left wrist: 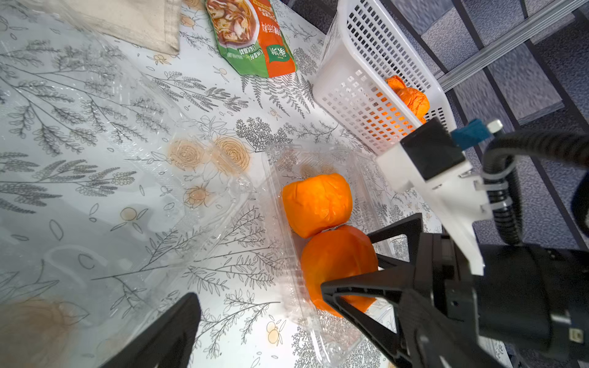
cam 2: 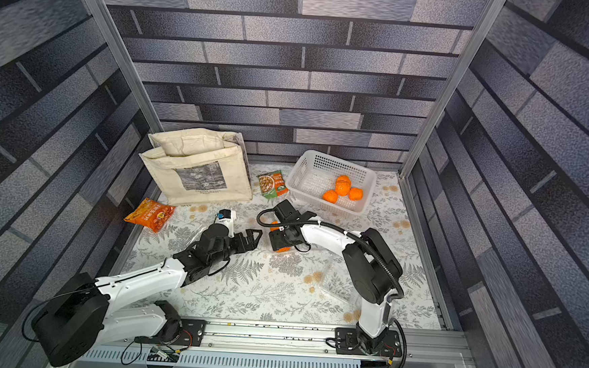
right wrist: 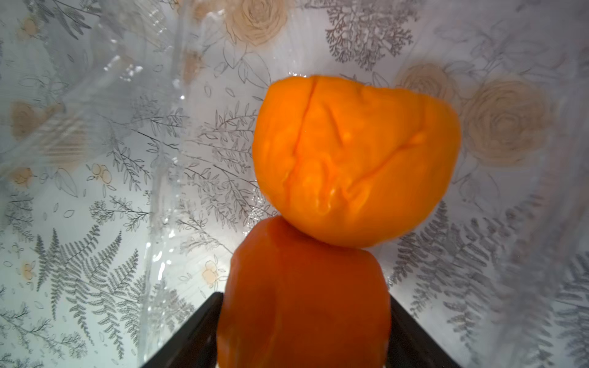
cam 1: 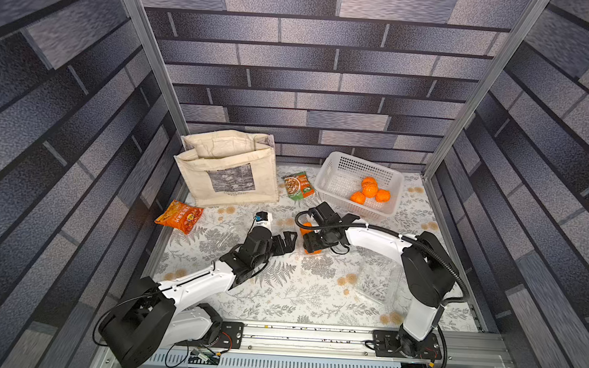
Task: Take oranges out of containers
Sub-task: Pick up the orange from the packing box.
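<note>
Oranges [left wrist: 317, 207], lumpy, bright: right claw [left wrist: 345, 261] straddles one, grip unclear; left claw [cam 1: 293, 242] wide, empty.

Two lumpy oranges [left wrist: 317, 207] touching in open clear clamshell [left wrist: 280, 242], four other oranges [cam 1: 369, 191] heaped in white basket [cam 1: 339, 180]

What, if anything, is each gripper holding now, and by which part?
The left gripper holds nothing; the right gripper straddles an orange across its sides, but a firm grip cannot be confirmed.

Bright even light; top views edge-warped; near orange [right wrist: 302, 296] dark, blurred.
</note>
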You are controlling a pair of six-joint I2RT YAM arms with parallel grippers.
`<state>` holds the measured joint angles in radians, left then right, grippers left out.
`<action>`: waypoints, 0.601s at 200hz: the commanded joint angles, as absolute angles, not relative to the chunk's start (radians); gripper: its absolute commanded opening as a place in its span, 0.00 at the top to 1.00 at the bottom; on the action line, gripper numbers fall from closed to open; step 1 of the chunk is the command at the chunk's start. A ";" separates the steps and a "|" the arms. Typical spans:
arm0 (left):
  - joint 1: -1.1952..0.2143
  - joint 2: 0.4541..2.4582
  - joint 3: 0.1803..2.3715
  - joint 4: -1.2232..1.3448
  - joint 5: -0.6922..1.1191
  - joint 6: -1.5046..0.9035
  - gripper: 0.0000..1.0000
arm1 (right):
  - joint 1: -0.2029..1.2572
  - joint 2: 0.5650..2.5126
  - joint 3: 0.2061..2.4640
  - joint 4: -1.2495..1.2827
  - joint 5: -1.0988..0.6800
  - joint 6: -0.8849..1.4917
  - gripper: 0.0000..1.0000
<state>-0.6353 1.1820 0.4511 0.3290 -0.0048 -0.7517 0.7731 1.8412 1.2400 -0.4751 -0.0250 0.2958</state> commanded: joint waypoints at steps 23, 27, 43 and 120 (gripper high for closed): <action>-0.642 1.133 0.432 0.331 -0.022 -0.769 0.00 | 0.779 1.813 1.236 -0.463 0.014 0.319 0.61; -0.642 1.133 0.431 0.331 -0.024 -0.771 0.00 | 0.778 1.802 1.232 -0.457 0.013 0.320 0.62; -0.642 1.129 0.428 0.331 -0.024 -0.771 0.00 | 0.775 1.748 1.220 -0.439 0.015 0.332 0.62; -0.648 1.174 0.422 0.384 0.002 -0.790 0.00 | 0.572 1.553 1.282 -0.477 -0.074 0.307 0.56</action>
<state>-0.6376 1.1519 0.4351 0.3420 -0.0071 -0.7700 0.6773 1.5661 1.2285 -0.4519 -0.0486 0.3351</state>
